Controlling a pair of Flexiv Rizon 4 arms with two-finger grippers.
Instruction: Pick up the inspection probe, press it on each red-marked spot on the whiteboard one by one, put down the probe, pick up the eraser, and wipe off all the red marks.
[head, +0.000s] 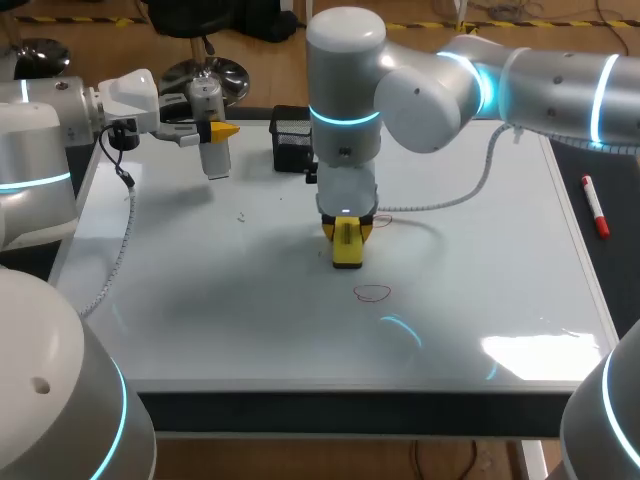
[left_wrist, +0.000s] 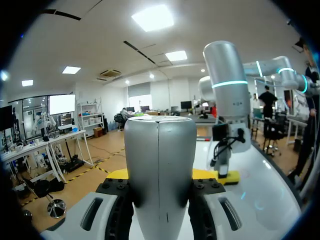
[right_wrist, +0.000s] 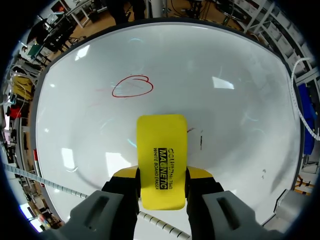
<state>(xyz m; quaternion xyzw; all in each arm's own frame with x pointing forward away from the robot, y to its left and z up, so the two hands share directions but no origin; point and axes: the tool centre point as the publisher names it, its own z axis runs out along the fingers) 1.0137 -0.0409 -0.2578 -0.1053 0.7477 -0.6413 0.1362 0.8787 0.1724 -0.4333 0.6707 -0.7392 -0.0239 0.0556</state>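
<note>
Yellow eraser (right_wrist: 161, 162), a flat block with black print, is clamped between both fingers of your right hand (right_wrist: 162, 174) at the middle of the head view, apparently face down on the whiteboard (head: 480, 270). Press it flat and sweep toward the lower frame edge, across the red mark (head: 372, 293), a thin loop nearby. Your left hand (left_wrist: 160, 174), upper left, grips the silver probe (left_wrist: 160, 150), raised.
</note>
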